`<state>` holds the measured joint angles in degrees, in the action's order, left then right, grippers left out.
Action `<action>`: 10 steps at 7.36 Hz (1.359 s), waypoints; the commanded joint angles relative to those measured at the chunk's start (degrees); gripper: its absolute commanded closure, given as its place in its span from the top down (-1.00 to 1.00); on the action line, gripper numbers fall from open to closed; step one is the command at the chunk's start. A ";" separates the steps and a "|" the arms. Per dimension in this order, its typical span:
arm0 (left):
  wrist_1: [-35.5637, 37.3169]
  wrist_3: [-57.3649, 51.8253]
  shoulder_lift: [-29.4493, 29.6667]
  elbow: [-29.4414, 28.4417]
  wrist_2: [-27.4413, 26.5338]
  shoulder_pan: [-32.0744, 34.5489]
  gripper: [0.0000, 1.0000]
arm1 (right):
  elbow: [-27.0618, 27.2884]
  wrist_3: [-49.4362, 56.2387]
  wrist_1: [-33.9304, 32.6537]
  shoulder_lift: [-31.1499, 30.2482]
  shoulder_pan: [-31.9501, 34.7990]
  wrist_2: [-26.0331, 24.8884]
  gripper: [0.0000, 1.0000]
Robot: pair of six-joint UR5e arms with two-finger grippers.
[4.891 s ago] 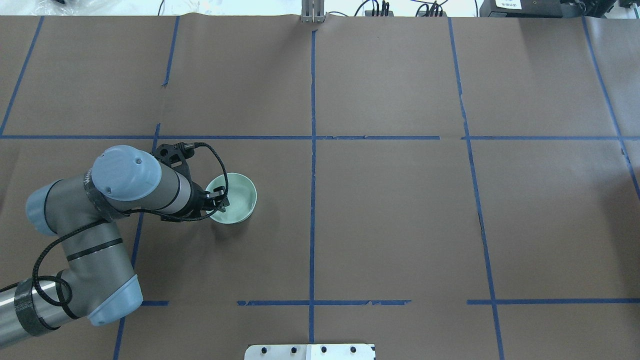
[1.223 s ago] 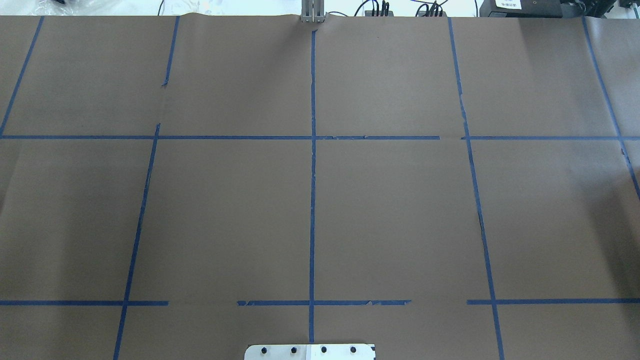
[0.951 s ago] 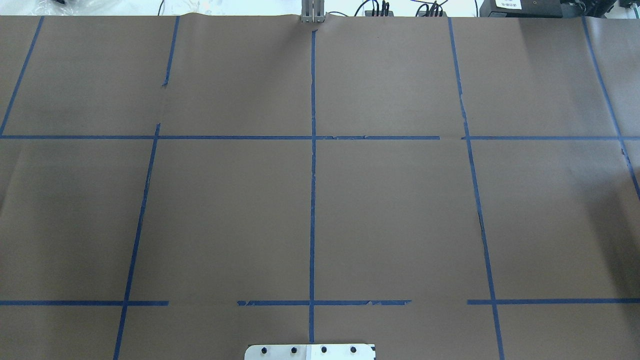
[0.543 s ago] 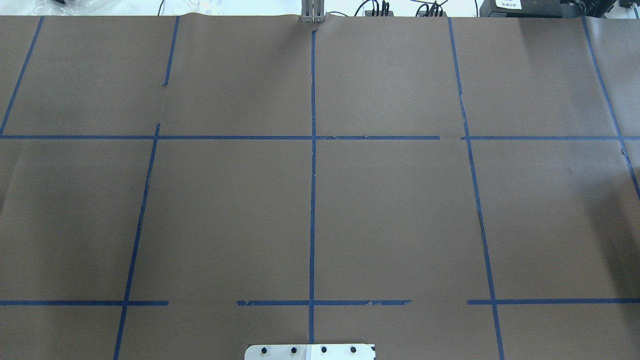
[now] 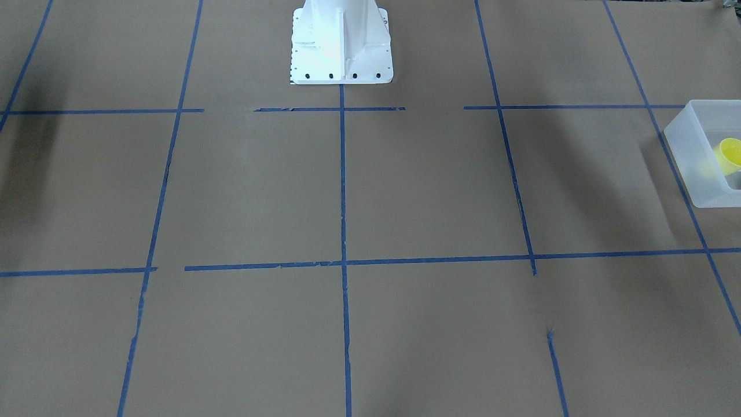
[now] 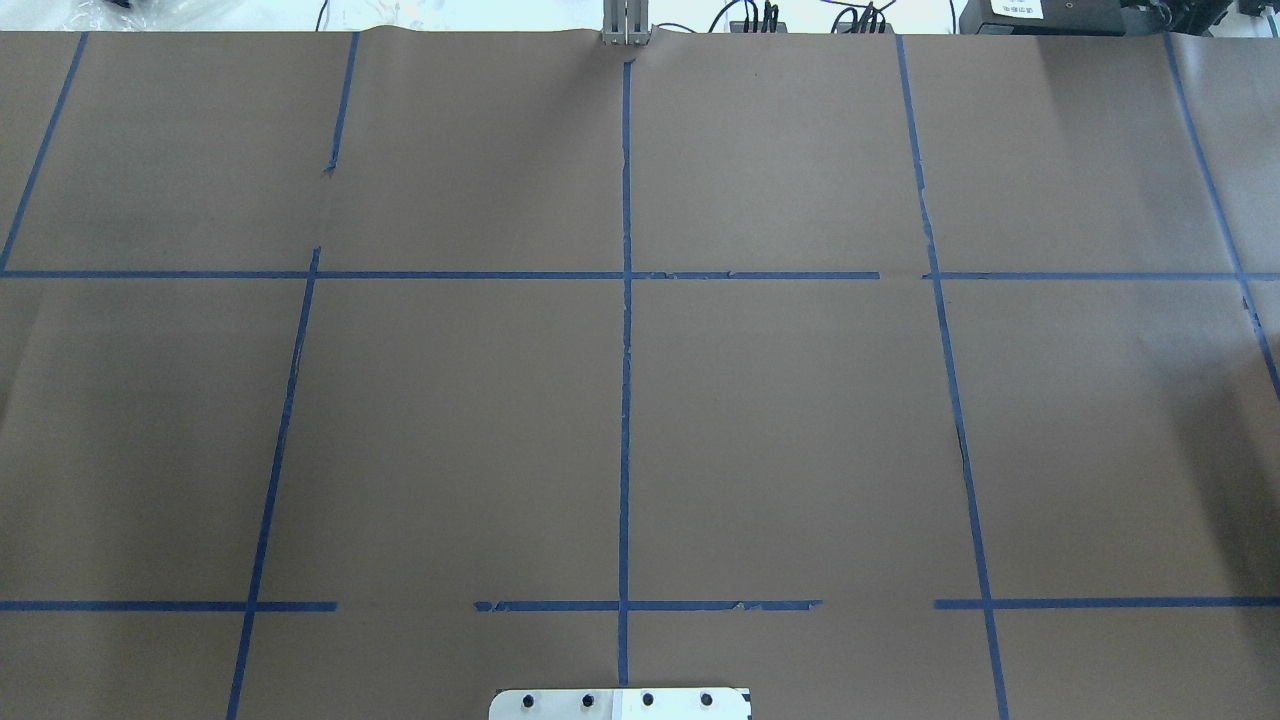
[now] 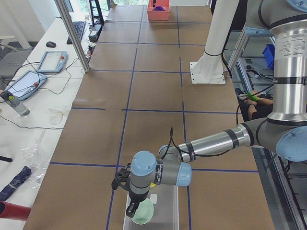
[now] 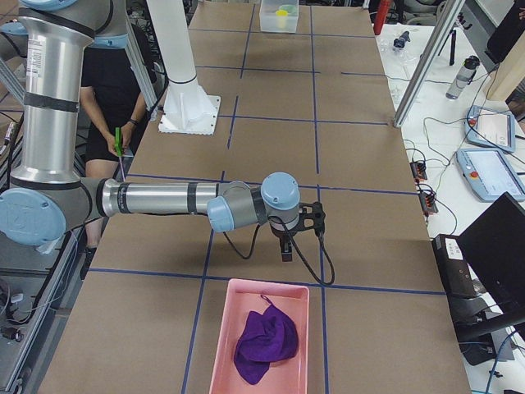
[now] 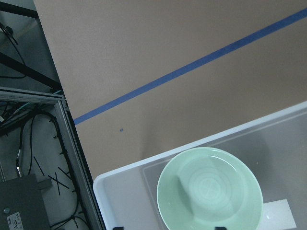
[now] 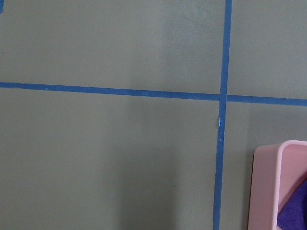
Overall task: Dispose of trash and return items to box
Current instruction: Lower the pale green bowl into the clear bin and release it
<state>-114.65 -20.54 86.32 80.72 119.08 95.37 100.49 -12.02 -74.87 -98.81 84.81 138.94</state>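
- Box [image 5: 689, 152] sits at the bench [image 6: 800, 420] end, at 3 o'clock in the front view, and the frame cuts it off. The yellow cup [image 5: 727, 155] is inside, partly cropped.
- Bowl [image 9: 209, 189] lies in the box near a corner wall, at 5 o'clock in the left wrist view.
- Left pincer [image 7: 132, 209] is over the bowl. Its fingertips [image 9: 118, 228] barely show at the lower edge, set apart and gripping nothing.
- Right pincer [image 8: 286, 249] hangs over bare bench at 12 o'clock from the pink tray [image 8: 271, 284], which holds a purple cloth [image 8: 264, 345]. Fingers apart or together: cannot tell.
- Wide brown bench gridded with blue tape [image 6: 625, 400] lies between the arms.
- Label [image 7: 291, 45] on the left arm is too small to read.
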 commanded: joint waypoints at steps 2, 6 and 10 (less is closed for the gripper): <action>4.66 14.71 0.69 8.57 3.41 -0.70 1.00 | 0.06 -0.02 0.08 0.29 0.00 0.01 1.00; 18.56 17.82 2.54 10.67 10.82 -2.46 1.00 | -0.20 -0.02 -0.01 0.29 0.00 0.01 1.00; 20.26 17.12 2.45 12.53 10.91 -2.64 1.00 | -0.38 -0.02 -0.10 0.38 0.00 0.10 1.00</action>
<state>-94.31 -3.09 88.81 93.10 129.92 92.75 100.16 -12.04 -74.96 -98.44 84.81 139.01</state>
